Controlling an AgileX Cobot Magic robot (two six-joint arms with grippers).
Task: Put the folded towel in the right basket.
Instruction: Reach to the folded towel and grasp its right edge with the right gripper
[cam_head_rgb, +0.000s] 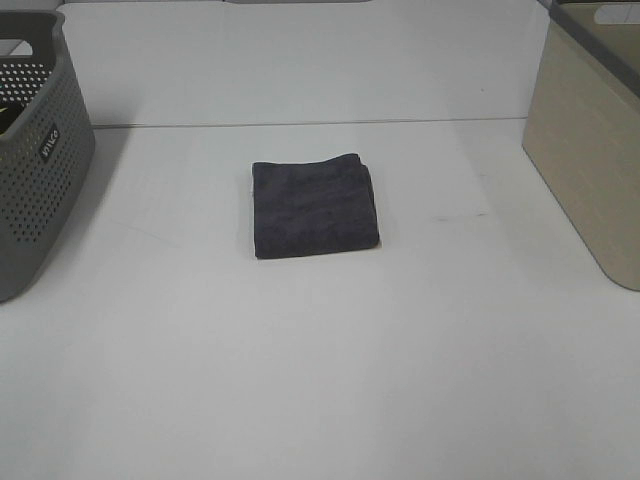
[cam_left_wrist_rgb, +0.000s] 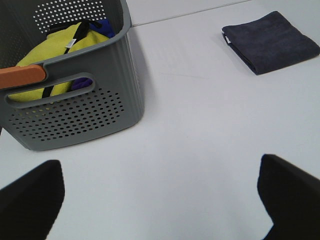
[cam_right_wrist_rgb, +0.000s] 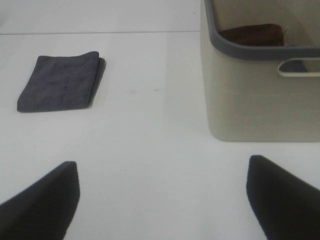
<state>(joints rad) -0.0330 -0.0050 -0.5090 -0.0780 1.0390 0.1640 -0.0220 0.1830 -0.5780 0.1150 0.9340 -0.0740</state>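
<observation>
A grey basket (cam_head_rgb: 40, 150) stands at the left of the counter (cam_head_rgb: 320, 380), the folded towel (cam_head_rgb: 313, 207) lies flat in the middle, and the beige right basket (cam_head_rgb: 585, 150) stands far right. The left pincer (cam_left_wrist_rgb: 160, 196) and the right pincer (cam_right_wrist_rgb: 163, 196) both gape apart, empty.

Staged robotics lab bench: bare white table (cam_head_rgb: 320, 380), blank backdrop (cam_head_rgb: 300, 60), a grey perforated basket (cam_left_wrist_rgb: 75, 115) ahead of the left gripper (cam_left_wrist_rgb: 160, 205) fingers (cam_left_wrist_rgb: 30, 200), a beige basket (cam_right_wrist_rgb: 250, 95) ahead of the right gripper (cam_right_wrist_rgb: 160, 200) fingers (cam_right_wrist_rgb: 42, 200).
</observation>
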